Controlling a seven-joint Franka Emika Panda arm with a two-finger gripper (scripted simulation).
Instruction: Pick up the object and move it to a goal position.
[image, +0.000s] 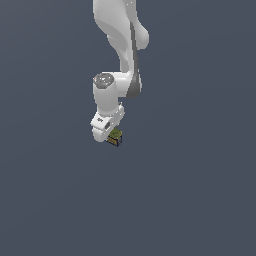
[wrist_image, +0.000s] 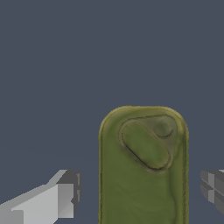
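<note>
The object (image: 116, 136) is a small boxy block with an olive-green top and yellow-orange and dark blue sides. It lies on the grey floor just under the white hand of my gripper (image: 112, 135). In the wrist view the block's green top (wrist_image: 142, 175) sits between my gripper's (wrist_image: 140, 192) two fingers. One fingertip (wrist_image: 65, 194) and the other (wrist_image: 212, 188) stand on either side with a small gap to the block on each side. The gripper is open and straddles the block without touching it.
The plain dark grey floor (image: 190, 190) stretches all around. The white arm (image: 122, 40) rises from the hand toward the top of the exterior view. No other objects show.
</note>
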